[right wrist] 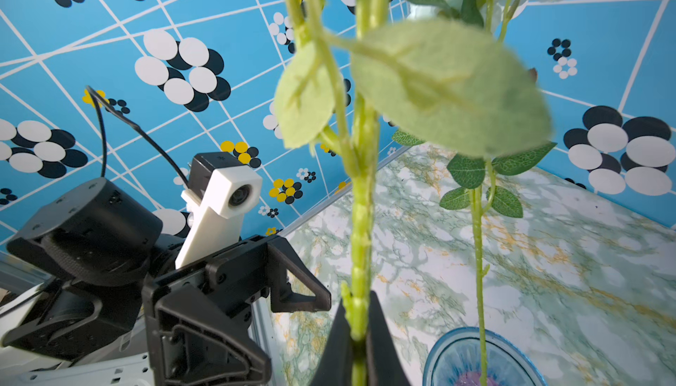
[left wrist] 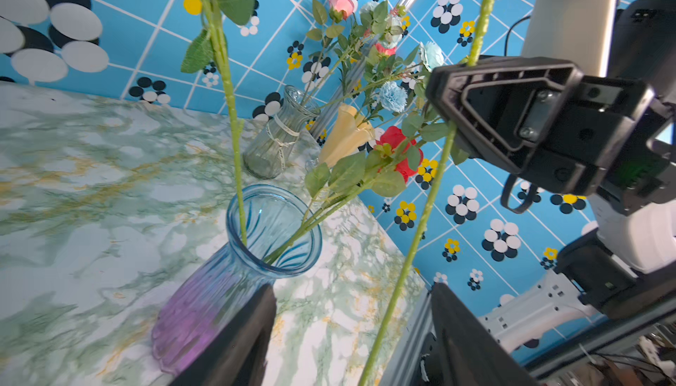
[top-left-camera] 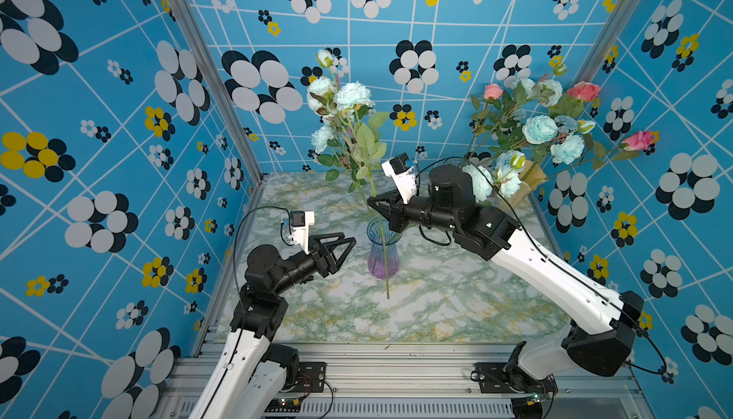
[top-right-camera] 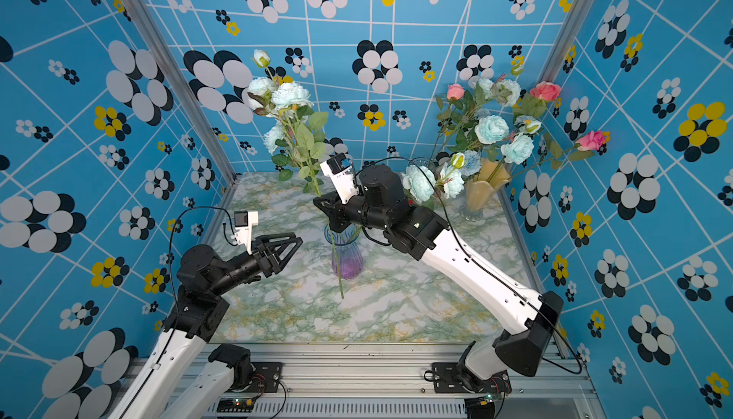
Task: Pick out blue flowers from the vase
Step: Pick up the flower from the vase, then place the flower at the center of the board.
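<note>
While my R gripper (top-left-camera: 371, 202) clamps tight on one stem (left wrist: 420, 219) of blue flowers (top-left-camera: 351, 97), the blooms stand upright above the blue-purple vase (top-left-camera: 381, 256) at centre. Stem's lower end hangs outside the glass, on its near side. L gripper (top-left-camera: 349, 239) hovers just beside the vase, jaws wide, holding nothing. More blue flowers sit w/ pink roses (top-left-camera: 583, 91) in a yellow vase (top-left-camera: 533, 181), back R corner.

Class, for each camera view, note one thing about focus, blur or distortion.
In both top views, everything is sharp, but the corner posts splay outward, a wide-angle distortion; in the left wrist view, the blue vase is crisp; in the right wrist view, the near leaf is blurred, the table sharp.
</note>
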Robot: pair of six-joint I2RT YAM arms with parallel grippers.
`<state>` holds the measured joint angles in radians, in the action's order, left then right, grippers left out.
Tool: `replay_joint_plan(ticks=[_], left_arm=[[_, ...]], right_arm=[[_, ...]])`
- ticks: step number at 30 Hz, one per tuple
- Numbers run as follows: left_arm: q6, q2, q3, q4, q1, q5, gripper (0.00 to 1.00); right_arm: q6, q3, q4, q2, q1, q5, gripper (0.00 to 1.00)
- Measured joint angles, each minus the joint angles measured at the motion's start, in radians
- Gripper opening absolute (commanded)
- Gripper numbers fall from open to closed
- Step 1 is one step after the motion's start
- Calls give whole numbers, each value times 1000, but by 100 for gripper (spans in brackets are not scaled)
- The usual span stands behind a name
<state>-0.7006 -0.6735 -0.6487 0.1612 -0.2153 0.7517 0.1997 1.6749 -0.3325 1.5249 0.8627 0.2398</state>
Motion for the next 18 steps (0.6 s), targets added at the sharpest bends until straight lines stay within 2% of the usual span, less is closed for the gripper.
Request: replay_joint_plan(ticks=[6,18], left_arm=[[-154,-71,-83,144,0,84,56],[-312,-187,-100,338,0,98,44]], right_arm=[[0,2,-40,42,0,85,0],[3,-50,-39,41,1,178,0]])
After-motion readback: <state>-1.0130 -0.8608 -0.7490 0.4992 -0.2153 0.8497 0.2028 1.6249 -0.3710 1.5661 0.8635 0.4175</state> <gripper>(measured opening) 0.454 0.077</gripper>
